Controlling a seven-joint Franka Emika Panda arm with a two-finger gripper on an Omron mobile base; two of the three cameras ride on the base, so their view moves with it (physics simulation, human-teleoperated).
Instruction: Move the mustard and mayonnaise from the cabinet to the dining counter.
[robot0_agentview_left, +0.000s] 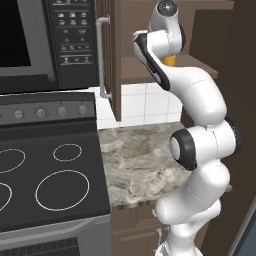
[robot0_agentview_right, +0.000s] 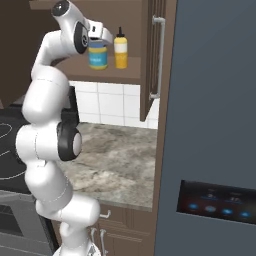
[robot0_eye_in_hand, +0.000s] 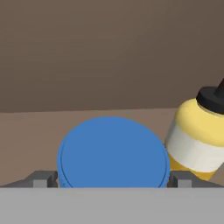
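Observation:
The cabinet (robot0_agentview_right: 131, 76) stands open, with the mayonnaise (robot0_agentview_right: 98, 56) and the mustard (robot0_agentview_right: 120, 49) side by side on its shelf. My gripper (robot0_agentview_right: 98, 41) is at the top of the mayonnaise jar and is open. In the hand view the blue lid of the mayonnaise (robot0_eye_in_hand: 113, 148) lies between the two fingertips (robot0_eye_in_hand: 42, 180), one on each side of its rim, and the gripper (robot0_eye_in_hand: 113, 180) has not closed on it. The mustard (robot0_eye_in_hand: 194, 140) stands just to the right of the jar. A sliver of the mustard (robot0_agentview_left: 170, 60) shows behind the arm. The dining counter is out of view.
The right cabinet door with its silver handle (robot0_agentview_right: 159, 55) hangs open beside the grey fridge (robot0_agentview_right: 215, 125). The left door's handle (robot0_agentview_left: 102, 57) is near the microwave (robot0_agentview_left: 40, 40). Below are a small marble worktop (robot0_agentview_left: 140, 160) and a black stove (robot0_agentview_left: 50, 180).

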